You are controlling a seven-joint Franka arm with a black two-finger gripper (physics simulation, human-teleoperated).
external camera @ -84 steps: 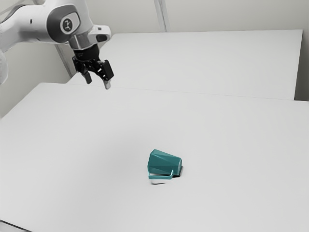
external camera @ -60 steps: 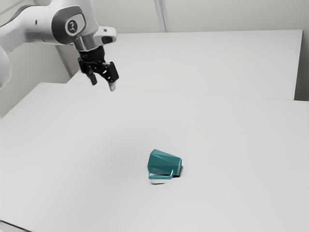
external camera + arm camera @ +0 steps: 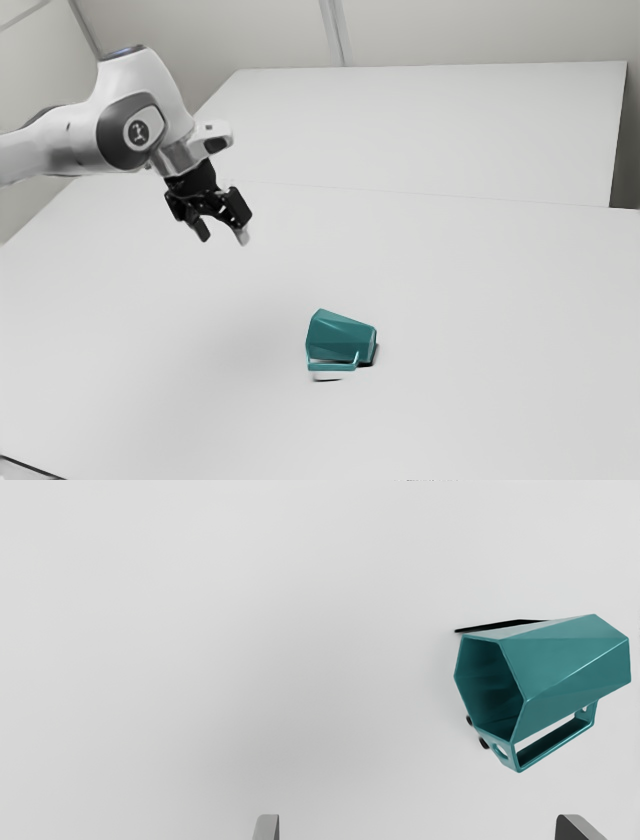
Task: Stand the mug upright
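Note:
The gripper (image 3: 222,237) hangs in the air above the table, up and toward the exterior view's left from the mug. In the wrist view the gripper (image 3: 417,825) has its two fingertips wide apart, nothing between them. A teal faceted mug (image 3: 342,338) lies on its side on the white surface, its handle out to the side near the exterior camera. From the wrist camera the mug (image 3: 565,665) shows its open mouth and its rectangular handle, lying ahead of one fingertip and untouched.
The white table (image 3: 180,350) spreads around the mug. Behind it stands a pale raised panel or surface (image 3: 420,130), with light walls beyond. A thin dark line crosses the exterior view's lower left corner.
The gripper first shifted slightly toward the exterior view's right, then came down lower over the table. The mug lies where it was.

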